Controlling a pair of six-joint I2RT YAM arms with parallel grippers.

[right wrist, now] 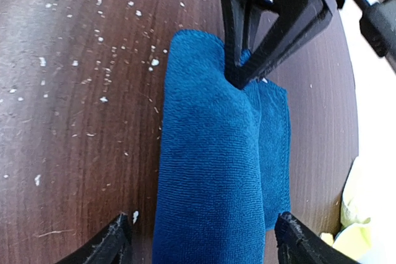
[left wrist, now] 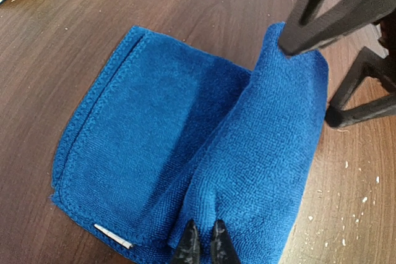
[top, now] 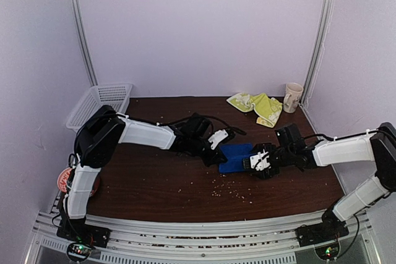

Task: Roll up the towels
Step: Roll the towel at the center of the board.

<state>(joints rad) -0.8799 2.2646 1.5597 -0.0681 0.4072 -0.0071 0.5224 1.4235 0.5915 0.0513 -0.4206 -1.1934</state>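
- Left hand (left wrist: 202, 246): closed, fingertips (left wrist: 187, 248) together and pressed onto the end of the roll right under them. I cannot tell whether any cloth is nipped between the tips.
- Right hand (right wrist: 204, 236): open wide and gripping nothing. It sits at the opposite end of the same roll, facing my left hand. One finger stands clear of the cloth on the crumb side. The other is at the cloth's edge on the far side.
- Blue towel (left wrist: 154, 134): lies on the worktop (top: 154, 183) directly between my two hands, partly rolled. The rolled part is a thick tube running from the left fingertips to the right hand. The unrolled part lies flat beside the tube, on its far side.
- A small white tag (left wrist: 113, 236) shows at the corner of the flat part, just left of my left fingertips.
- Pale crumbs (right wrist: 93, 47) are scattered over the dark wood on the near side of the roll, close to the right hand but apart from the cloth.
- Yellow-green towel (top: 258, 107): well beyond both hands, toward the back of the worktop. It lies crumpled and unrolled, apart from the blue one.
- A cup (top: 292, 97) stands upright just beside that towel, farther right.
- A white basket (top: 99, 102) sits at the far-left corner, well away from my left hand.
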